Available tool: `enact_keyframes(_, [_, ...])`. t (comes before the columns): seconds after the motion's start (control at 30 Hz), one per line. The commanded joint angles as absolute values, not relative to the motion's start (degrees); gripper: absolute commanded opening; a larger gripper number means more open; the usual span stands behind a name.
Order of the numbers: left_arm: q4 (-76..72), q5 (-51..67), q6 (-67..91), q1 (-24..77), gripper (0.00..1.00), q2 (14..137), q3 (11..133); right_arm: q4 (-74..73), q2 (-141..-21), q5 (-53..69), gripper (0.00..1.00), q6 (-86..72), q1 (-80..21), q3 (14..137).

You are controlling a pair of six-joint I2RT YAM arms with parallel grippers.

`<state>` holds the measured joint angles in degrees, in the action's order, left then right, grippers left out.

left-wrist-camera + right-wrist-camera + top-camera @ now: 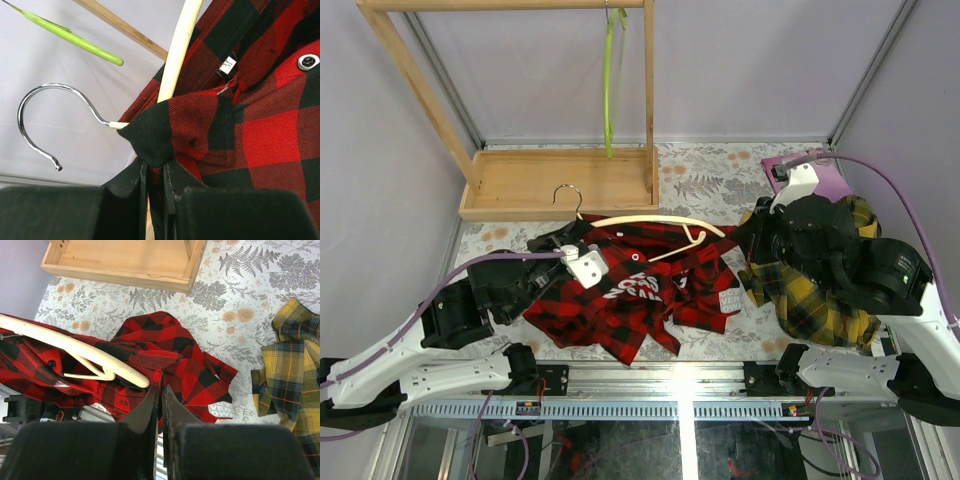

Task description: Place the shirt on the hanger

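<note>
While the red-and-black plaid shirt [620,310] hung from both tools well above the floral table [705,180], the cream hanger [655,222] rested along its far edge, partly tucked under the collar. The left tool [154,167] pinched a fold by the collar. The right tool [160,390] was clamped narrowly on cloth below the hanger's right end.

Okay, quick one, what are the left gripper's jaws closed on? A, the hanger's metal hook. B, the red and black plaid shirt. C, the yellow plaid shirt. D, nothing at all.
B: in the left wrist view the left gripper pinches a dark fold of the shirt beside the free metal hook.
</note>
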<state>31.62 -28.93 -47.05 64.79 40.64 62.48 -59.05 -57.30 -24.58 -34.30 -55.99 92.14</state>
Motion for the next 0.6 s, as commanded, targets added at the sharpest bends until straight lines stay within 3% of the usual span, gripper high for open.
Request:
enact_keyframes(0.0, [30.06,-33.20,-51.47,64.33,0.00,40.98,61.32,-61.03,-59.05,-27.78,0.00,-31.26,-55.99,98.56])
enact_keyframes(0.3, [30.23,-30.69,-50.71,64.39,0.00,44.16,61.46,-62.03,-65.46,-27.51,0.00,-29.66,-56.03,101.38])
enact_keyframes(0.57, [31.29,-24.18,-48.83,65.86,0.00,46.50,63.77,-52.69,-66.62,-31.40,0.00,-23.33,-55.99,96.53])
